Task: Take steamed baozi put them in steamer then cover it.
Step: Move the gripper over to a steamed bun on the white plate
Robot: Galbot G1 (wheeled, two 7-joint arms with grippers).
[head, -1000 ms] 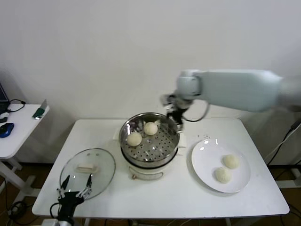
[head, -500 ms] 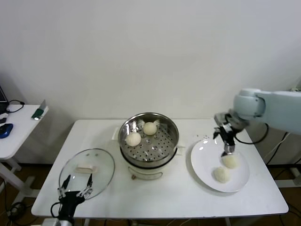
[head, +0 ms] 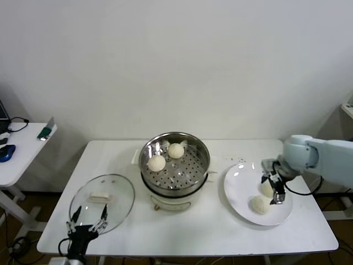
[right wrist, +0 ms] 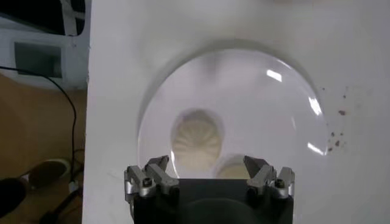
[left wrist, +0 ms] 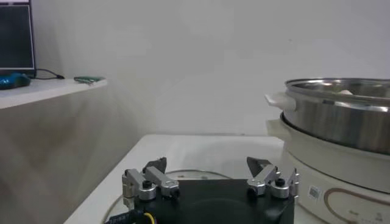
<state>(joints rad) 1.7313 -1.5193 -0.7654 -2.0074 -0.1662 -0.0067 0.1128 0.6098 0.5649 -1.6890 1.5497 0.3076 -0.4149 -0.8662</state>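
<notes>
Under the open right end effector (head: 273,187), a steamed baozi (head: 267,189).

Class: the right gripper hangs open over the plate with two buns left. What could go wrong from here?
1. The right gripper is open above two close-set baozi; closing may nudge the neighbour toward the plate rim.
2. The soft bun may get squashed.
3. The cover lies near the table edge.

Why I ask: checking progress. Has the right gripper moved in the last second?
Yes. The right gripper went from behind the steamer rightward to hover open over the plate.
</notes>
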